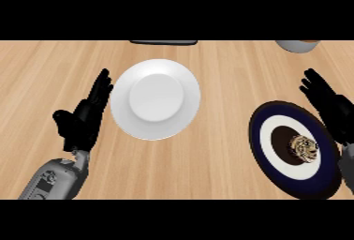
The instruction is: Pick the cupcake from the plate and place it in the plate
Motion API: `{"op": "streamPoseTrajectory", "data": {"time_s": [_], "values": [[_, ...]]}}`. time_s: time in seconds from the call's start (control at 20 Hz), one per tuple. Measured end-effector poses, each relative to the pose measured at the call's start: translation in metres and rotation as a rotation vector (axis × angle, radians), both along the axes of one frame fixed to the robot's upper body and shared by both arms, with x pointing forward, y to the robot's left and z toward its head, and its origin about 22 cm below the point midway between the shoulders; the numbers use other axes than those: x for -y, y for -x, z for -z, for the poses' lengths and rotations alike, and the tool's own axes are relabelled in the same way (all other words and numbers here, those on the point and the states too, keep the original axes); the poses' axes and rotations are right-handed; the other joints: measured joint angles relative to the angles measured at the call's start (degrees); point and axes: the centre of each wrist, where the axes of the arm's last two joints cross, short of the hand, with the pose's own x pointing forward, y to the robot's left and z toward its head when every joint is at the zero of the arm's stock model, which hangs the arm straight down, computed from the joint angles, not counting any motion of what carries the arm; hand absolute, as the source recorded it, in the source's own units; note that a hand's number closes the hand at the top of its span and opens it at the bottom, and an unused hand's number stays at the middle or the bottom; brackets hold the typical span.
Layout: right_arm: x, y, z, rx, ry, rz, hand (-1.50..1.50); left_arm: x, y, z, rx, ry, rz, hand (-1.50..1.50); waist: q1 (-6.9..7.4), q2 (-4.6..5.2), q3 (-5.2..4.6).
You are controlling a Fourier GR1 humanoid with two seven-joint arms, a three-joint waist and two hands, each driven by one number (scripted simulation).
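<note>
The small swirled brown cupcake [303,147] sits in the dark-rimmed round plate [266,154] at lower right; the plain white round plate [124,112] at centre left holds nothing. The black left hand [84,117] and black right hand [330,108] flank them, fingers straight and spread, grasping nothing.

The right robot hand [330,107] and a pale dish [298,45] run off the picture's edges.

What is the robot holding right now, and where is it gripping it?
Nothing. The left hand is open beside the white plate, the right hand open next to the dark plate, where the cupcake sits untouched.
</note>
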Motion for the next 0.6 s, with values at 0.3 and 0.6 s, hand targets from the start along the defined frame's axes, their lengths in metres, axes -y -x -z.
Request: {"op": "streamPoseTrajectory", "data": {"time_s": [0.3,0.6], "values": [[-0.067,-0.016,-0.023,0.211,-0.06,-0.264,1.5,-0.025,-0.01,-0.027,0.118,-0.064,0.02,0.0,0.41,1.09,1.13],[-0.074,0.0,0.002,0.218,0.391,-0.158,-1.5,-0.043,-0.01,-0.036,0.139,-0.088,0.047,0.0,-0.14,1.22,1.03]]}}
